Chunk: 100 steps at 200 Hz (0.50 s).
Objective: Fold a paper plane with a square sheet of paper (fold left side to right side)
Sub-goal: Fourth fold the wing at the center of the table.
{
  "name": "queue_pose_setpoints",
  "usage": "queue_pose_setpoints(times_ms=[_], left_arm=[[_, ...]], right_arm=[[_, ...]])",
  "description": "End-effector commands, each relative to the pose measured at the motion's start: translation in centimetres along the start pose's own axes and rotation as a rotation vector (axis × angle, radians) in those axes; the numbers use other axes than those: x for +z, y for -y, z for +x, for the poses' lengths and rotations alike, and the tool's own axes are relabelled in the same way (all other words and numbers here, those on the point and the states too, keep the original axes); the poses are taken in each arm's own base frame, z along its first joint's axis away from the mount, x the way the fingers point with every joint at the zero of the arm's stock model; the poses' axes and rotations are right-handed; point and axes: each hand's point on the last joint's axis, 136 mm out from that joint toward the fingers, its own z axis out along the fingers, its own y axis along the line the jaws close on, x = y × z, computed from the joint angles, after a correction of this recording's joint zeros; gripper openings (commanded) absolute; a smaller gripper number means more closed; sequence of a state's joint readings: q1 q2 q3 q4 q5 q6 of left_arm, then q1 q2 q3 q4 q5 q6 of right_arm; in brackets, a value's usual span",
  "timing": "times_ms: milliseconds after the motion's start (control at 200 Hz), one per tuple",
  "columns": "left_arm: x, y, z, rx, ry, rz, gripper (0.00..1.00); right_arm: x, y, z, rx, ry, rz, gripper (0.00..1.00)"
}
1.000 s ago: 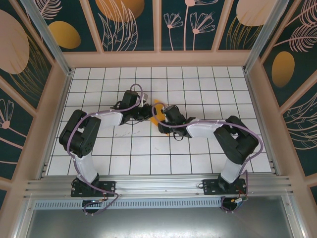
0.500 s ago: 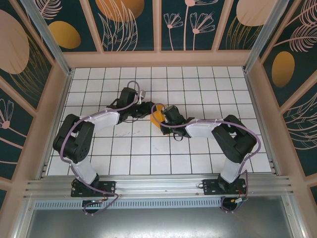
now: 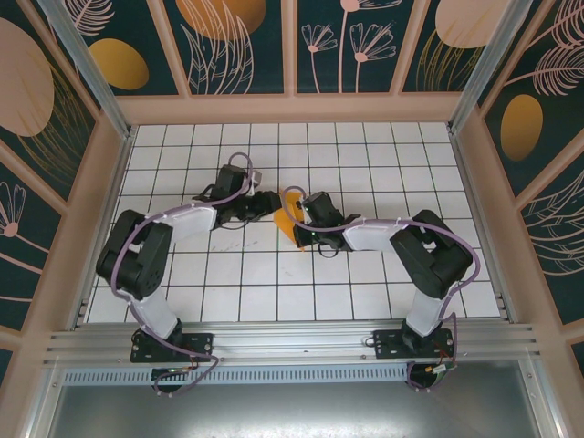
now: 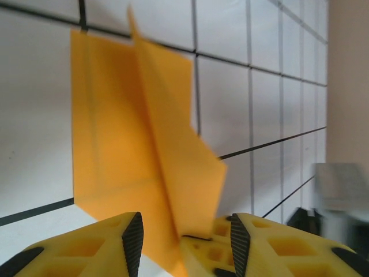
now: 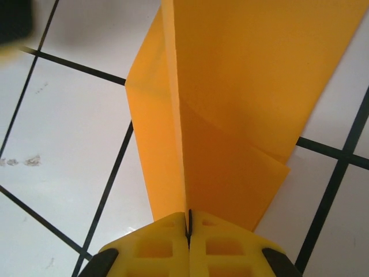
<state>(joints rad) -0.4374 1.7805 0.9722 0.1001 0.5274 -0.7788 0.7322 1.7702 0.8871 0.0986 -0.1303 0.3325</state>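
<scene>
White gridded table [image 3: 228,294] enclosed by dark floral-patterned walls [image 3: 392,46].

Paper sheet [image 5: 242,86]: thin, smooth, matt orange-yellow, and you can see its creases pressed sharp. Right gripper [image 5: 188,222] fingers [image 5: 170,228]: yellow moulded plastic with a dull sheen and open pockets. Left gripper [image 4: 184,225] fingers [image 4: 86,251]: the same yellow plastic, edged with matt black strips on the inner faces. Table [image 3: 365,155]: you have a smooth white surface with slight gloss, black grid lines and faint scuffs beside the sheet. Arm shells [image 3: 187,219]: glossy white plastic with matt black joints. Rail [image 3: 292,345] along the near edge: bare brushed metal.
</scene>
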Motion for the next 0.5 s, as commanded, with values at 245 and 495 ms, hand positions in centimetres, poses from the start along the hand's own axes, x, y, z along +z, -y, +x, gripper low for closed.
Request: queue_pose_setpoints(times_ms=[245, 495], left_arm=[[3.0, 0.6, 0.7, 0.02, -0.068, 0.03, 0.47], [4.2, -0.6, 1.3, 0.001, -0.091, 0.004, 0.47]], right_arm=[[0.3, 0.1, 0.7, 0.053, -0.019, -0.063, 0.04], [0.4, 0.2, 0.8, 0.068, -0.022, -0.077, 0.03]])
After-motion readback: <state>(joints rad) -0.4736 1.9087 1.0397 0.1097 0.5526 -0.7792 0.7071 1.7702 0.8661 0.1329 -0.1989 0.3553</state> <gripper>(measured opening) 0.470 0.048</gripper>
